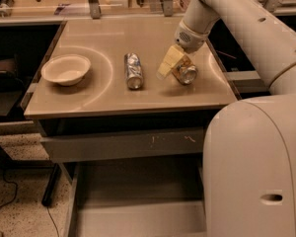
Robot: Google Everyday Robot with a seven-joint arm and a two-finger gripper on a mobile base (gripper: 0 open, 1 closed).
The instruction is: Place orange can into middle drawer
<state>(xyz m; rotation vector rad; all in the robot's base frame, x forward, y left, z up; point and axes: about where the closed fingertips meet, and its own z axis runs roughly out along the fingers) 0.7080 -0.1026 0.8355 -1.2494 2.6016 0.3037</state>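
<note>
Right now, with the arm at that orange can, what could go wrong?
The orange can lies on its side at the gripper, so it might roll off the table. The silver can lies nearby and could get bumped. The middle drawer sits well below, so a loose grip could drop it.

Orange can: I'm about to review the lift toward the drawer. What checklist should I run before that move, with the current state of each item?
1. Orange can lies on its side on the table: ok.
2. Gripper is down at the orange can: ok.
3. Firm grasp on the can: cannot tell.
4. Middle drawer is pulled open below the table: ok.
5. Silver can and bowl sit apart from the gripper: ok.
</note>
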